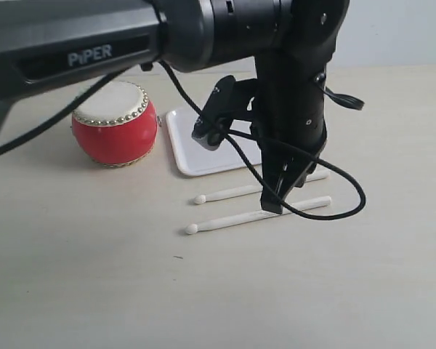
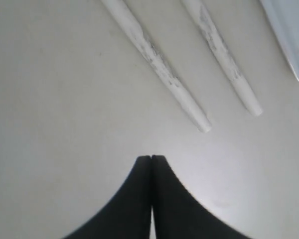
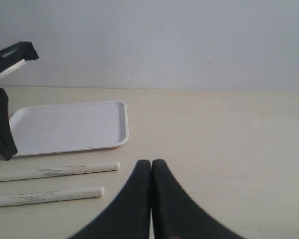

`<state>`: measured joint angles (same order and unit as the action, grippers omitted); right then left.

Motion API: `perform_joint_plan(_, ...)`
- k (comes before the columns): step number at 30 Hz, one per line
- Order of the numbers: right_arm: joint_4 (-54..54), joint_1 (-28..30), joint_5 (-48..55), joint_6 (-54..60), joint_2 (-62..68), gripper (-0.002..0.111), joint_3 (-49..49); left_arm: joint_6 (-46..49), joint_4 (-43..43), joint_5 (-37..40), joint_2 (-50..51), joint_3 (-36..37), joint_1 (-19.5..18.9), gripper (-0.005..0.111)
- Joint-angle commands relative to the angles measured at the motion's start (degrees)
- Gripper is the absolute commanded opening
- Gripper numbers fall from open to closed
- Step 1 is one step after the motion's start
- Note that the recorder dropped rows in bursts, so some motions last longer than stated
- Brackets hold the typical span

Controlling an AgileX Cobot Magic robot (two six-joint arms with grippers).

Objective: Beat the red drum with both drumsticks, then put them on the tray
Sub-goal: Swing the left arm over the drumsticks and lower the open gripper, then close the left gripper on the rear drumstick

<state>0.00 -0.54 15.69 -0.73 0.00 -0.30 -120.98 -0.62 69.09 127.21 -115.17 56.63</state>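
Observation:
The red drum [image 1: 115,131] stands at the left, with the white tray [image 1: 196,158] lying flat just to its right. Both cream drumsticks lie side by side on the table in front of the tray, the farther one [image 1: 229,193] and the nearer one [image 1: 232,219], rounded tips pointing left. My left gripper [image 1: 275,203] hangs shut and empty over the sticks' butt halves. Its wrist view shows the jaws [image 2: 150,158] closed, short of the two butt ends [image 2: 159,67] [image 2: 222,55]. My right gripper [image 3: 151,162] is shut and empty, right of the sticks [image 3: 55,171] [image 3: 45,196] and the tray [image 3: 70,127].
The left arm's black body and looping cable [image 1: 334,211] fill the upper middle of the exterior view and hide part of the tray. A pale wall [image 3: 164,40] backs the beige table. The right arm does not show in the exterior view.

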Motion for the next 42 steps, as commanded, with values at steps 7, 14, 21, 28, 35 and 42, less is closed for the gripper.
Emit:
perform_joint_plan(7, 0.00, 0.31, -0.51, 0.24, 0.00, 0.000, 0.30, -0.59, -0.81, 0.88, 4.01, -1.61, -0.66, 0.004)
perform_joint_plan(14, 0.00, 0.31, -0.51, 0.35, 0.00, 0.000, 0.30, -0.59, -0.98, 0.88, 6.54, -1.61, -0.39, 0.031)
perform_joint_plan(21, 0.00, 0.31, -0.51, 0.35, 0.00, 0.000, 0.30, -0.59, -1.46, 0.88, 8.12, -1.61, -0.39, 0.034)
perform_joint_plan(28, 0.00, 0.31, -0.51, 0.35, 0.00, 0.000, 0.30, -0.59, -3.99, -4.67, 10.01, -1.61, -0.39, 0.045)
perform_joint_plan(35, 0.00, 0.31, -0.51, 0.24, 0.00, 0.000, 0.30, -0.59, -5.39, -1.39, 10.14, -1.61, -1.87, 0.043)
perform_joint_plan(42, 0.00, 0.31, -0.51, 0.24, 0.00, 0.000, 0.30, -0.59, -9.98, -0.98, 10.14, -1.61, -4.14, 0.043)
